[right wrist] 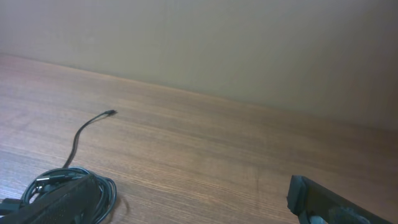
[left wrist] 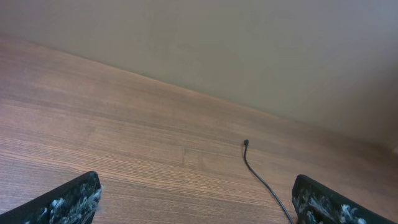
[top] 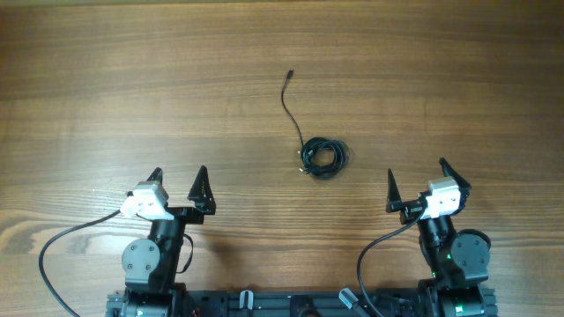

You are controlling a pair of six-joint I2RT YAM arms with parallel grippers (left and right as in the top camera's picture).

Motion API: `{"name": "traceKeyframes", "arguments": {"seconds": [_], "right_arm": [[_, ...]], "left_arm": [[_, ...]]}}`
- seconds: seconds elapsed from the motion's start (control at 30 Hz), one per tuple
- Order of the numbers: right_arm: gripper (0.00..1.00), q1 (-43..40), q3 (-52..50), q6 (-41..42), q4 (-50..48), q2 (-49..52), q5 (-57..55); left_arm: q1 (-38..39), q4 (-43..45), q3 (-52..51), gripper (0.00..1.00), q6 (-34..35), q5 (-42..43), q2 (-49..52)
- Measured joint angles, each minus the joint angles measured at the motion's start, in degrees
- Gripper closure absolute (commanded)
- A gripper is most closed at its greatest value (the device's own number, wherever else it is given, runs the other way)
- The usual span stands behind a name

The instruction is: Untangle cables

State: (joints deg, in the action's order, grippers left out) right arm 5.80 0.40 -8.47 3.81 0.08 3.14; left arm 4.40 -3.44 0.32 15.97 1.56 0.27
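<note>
Overhead view, near edge to far. Two arm bases sit at the near edge of the wooden table (top: 132,88), each with a thick black lead (top: 55,241) looping beside it. The left gripper (top: 178,173) and right gripper (top: 416,169) both point away from the bases, jaws spread wide and holding nothing. Neither touches the cables.

The cables (top: 322,156) lie beyond and between the grippers, nearer the right one. They are bunched into a small dark coil flat on the wood. How many cords make up the coil cannot be told. One thin tail (top: 287,104) leaves the coil and curves toward the far side, ending in a small plug (top: 290,74) well clear of the bundle.

Left wrist view: both fingers (left wrist: 69,200) frame bare wood, with only the tail and plug in sight between them.

Right wrist view: the coil sits just ahead of one finger (right wrist: 59,202); contact cannot be judged from this angle. Past the table's far edge rises a plain beige wall (right wrist: 249,43).
</note>
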Motion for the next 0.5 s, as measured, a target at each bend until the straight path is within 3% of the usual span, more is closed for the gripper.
{"name": "traceKeyframes", "arguments": {"seconds": [0.5], "right_arm": [[0.0, -0.02, -0.04, -0.22, -3.65, 0.46, 0.26]], "left_arm": [[0.0, -0.24, 0.0, 0.0, -0.87, 0.0, 0.52]]}}
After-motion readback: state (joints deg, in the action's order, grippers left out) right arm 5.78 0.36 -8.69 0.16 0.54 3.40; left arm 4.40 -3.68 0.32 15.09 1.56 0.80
